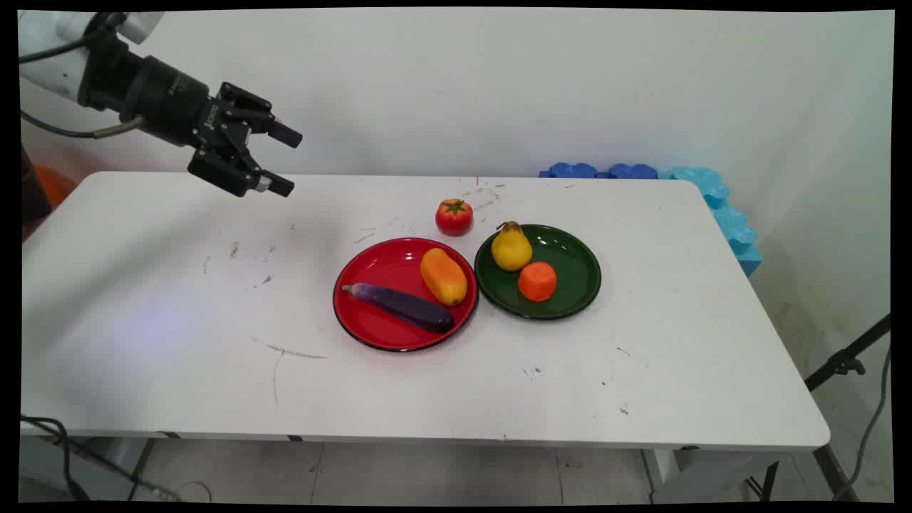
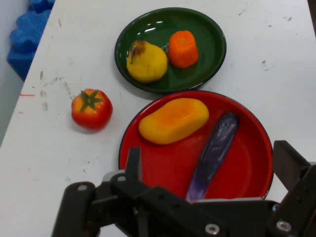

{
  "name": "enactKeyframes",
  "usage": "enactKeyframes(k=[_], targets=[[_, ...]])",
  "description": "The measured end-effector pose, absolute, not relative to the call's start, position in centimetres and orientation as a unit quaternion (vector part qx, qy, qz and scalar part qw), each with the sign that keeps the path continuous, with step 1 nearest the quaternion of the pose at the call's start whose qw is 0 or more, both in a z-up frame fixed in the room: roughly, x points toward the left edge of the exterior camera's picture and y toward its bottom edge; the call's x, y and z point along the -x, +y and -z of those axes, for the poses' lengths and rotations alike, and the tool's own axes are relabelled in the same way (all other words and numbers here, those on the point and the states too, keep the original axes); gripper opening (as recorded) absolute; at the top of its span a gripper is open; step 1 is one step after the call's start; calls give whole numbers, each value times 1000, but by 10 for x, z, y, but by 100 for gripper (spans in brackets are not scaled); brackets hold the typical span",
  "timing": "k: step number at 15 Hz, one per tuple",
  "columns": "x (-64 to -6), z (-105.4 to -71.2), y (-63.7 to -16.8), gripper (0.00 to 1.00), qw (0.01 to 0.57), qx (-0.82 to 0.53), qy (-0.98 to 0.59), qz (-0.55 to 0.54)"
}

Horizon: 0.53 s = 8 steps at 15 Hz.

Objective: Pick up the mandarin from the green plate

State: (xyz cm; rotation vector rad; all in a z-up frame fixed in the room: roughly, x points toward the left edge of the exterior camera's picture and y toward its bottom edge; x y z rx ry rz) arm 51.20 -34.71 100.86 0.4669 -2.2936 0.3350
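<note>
My gripper (image 1: 286, 162) hangs open and empty above the table's far left, well clear of every object. Its two black fingers (image 2: 133, 163) rise from the bottom of the hand view, spread wide. A red plate (image 1: 370, 313) in the table's middle holds a purple eggplant (image 1: 402, 306) and an orange-yellow mango (image 1: 443, 276). Touching its right side is a green plate (image 1: 570, 265) with a yellow pear (image 1: 511, 247) and an orange (image 1: 537, 281). A red tomato (image 1: 454, 216) stands on the table just behind the two plates. The hand view looks at the red plate (image 2: 163, 165), eggplant (image 2: 213, 154), mango (image 2: 174, 120) and tomato (image 2: 92, 109).
Blue foam pieces (image 1: 712, 203) line the table's far right corner and right edge. A black stand leg (image 1: 844, 360) and cable are on the floor at the right. The white table (image 1: 178, 299) has scuff marks on its left half.
</note>
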Motion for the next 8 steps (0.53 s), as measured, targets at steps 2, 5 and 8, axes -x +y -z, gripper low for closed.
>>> enactKeyframes(k=[2, 5, 8], targets=[[-506, -1010, -351, 100, 375, -184, -899, -134], [-480, -1015, -363, 100, 371, -186, -900, -133], [-438, -1020, -384, 100, 366, -170, -904, -140]])
